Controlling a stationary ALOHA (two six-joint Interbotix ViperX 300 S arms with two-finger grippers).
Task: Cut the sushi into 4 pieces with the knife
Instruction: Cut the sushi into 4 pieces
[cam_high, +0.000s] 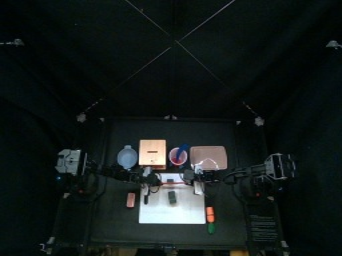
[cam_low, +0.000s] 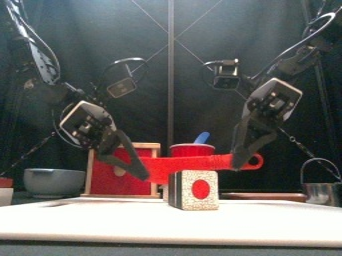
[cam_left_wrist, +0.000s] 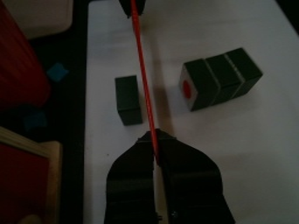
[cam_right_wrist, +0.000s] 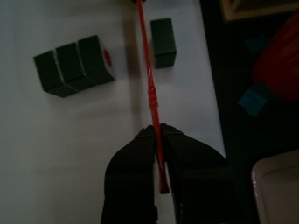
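Front view: item one, a long red plastic toy knife, held level by both arms, one at each end, just over the board.

- Left gripper: jaws clamped on the knife's left end; the left wrist view shows them pinched together round the blade.
- Right gripper: jaws likewise closed on the right end.
- Toy sushi roll of dark green blocks: lies on the flat white cutting board, under the knife. It is in two parts: a single block stands apart from a joined set of three blocks. The knife runs over the gap between them.
- Behind: pale wooden box with a red drawer front, red cup, blue-grey bowl.
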